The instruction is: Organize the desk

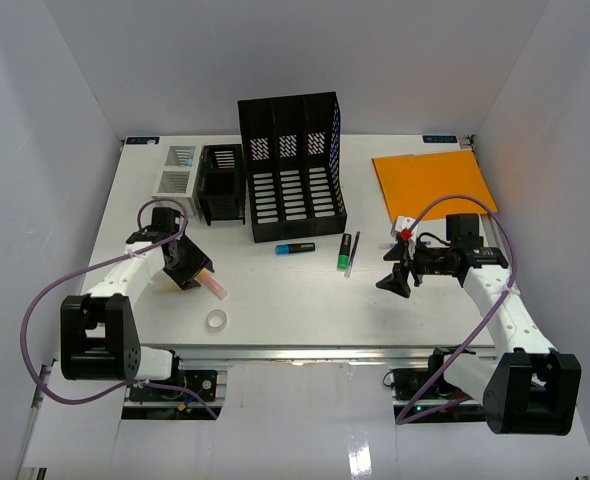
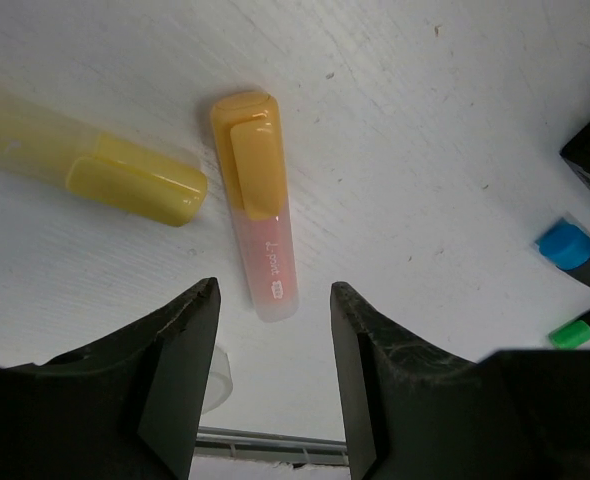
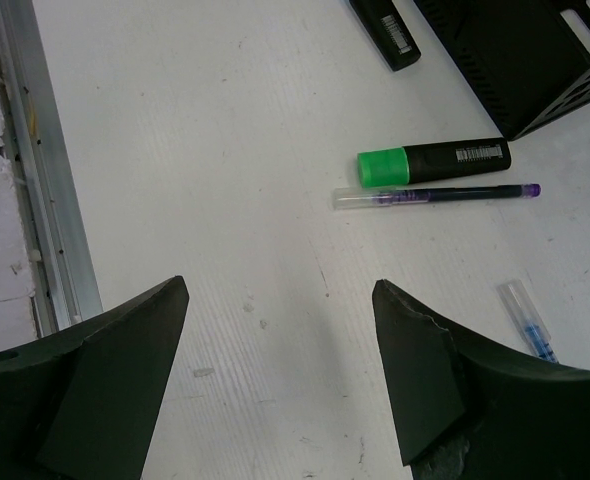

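At lower centre of the left wrist view, the left hand (image 2: pixel 273 385) is held spread, aligned with the orange-capped pink plastic highlighter (image 2: pixel 258 200), presumably for grasping it off the large flat white tabletop (image 2: pixel 425 150) filling the frame; the right hand (image 3: pixel 275 375) is likewise spread, empty.

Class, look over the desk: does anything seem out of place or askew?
Yes. The orange highlighter, yellow highlighter, blue highlighter, green highlighter and purple pen lie loose at mixed angles on the desk, outside the black file rack.
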`<action>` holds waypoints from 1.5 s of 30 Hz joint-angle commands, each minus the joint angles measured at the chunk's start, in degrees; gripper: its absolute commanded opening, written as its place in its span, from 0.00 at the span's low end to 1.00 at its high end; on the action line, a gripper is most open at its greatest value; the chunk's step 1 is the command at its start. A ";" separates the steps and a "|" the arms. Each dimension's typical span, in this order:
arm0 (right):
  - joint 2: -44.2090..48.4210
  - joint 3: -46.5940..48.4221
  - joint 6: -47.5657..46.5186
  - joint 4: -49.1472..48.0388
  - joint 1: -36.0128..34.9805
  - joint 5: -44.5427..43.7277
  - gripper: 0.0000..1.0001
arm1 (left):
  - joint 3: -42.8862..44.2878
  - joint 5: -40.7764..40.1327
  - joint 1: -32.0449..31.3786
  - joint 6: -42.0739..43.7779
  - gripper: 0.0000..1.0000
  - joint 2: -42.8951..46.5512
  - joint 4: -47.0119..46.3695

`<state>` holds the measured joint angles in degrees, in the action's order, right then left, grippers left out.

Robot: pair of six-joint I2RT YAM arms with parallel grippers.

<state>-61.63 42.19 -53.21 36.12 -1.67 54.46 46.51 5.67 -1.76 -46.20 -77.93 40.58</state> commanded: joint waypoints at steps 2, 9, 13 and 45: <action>-0.24 -0.18 -1.02 0.44 0.35 1.70 0.81 | 4.37 -1.00 -0.52 3.21 0.61 -4.14 1.25; -0.15 -0.25 -1.02 0.42 0.50 1.62 0.81 | 8.62 -3.16 -2.15 3.61 0.62 -11.42 2.35; 0.11 -0.36 -1.19 0.44 0.70 1.79 0.81 | 10.52 -4.69 -3.33 3.83 0.61 -13.83 2.92; 0.73 -0.27 -1.63 0.97 0.96 2.85 0.82 | 17.22 -10.84 -6.68 12.04 0.02 -13.41 1.92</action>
<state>-61.87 42.17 -54.24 36.34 -1.08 54.96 61.76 -4.25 -7.93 -38.45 -98.56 44.33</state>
